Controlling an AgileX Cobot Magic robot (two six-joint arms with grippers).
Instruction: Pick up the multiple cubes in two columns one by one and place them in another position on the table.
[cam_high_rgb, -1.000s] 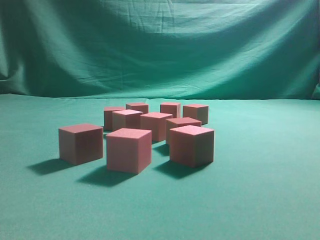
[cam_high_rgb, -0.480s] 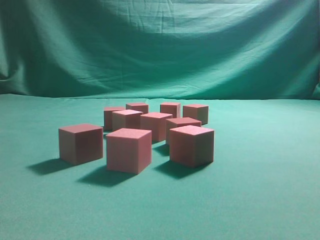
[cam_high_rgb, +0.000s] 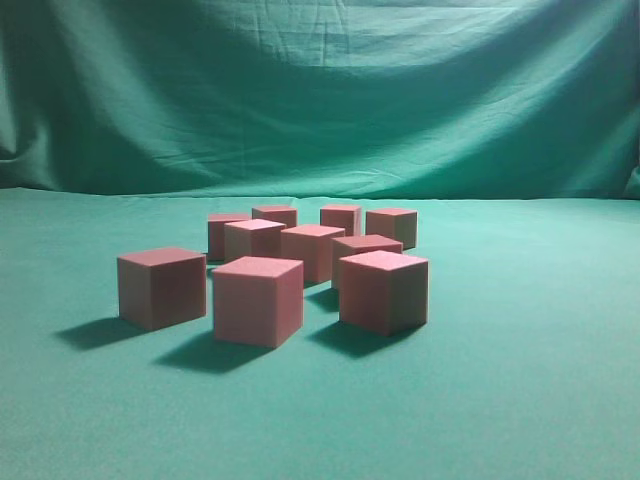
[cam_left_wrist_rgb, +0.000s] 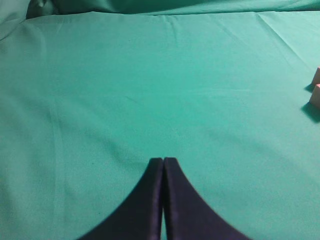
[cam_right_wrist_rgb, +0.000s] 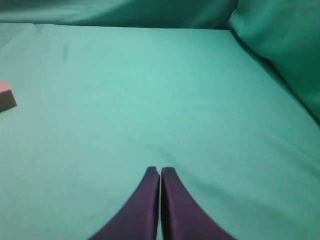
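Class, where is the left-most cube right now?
In the exterior view, the left-most cube sits front-left on the table, apart from the others, just left of the nearest front cube.

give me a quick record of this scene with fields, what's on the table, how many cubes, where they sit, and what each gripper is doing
surface: table covered in green cloth, green cloth backdrop behind
objects: cubes, pinkish-red, identical
count: nine visible in the exterior view; more may be hidden behind
layout: loose cluster mid-table, three in front, the others in rows behind
stacking: none, all rest on the cloth
left gripper: shut, empty, over bare cloth, cubes at the right edge of its view
right gripper: shut, empty, over bare cloth, one cube at the left edge of its view
contact: neither gripper touches a cube
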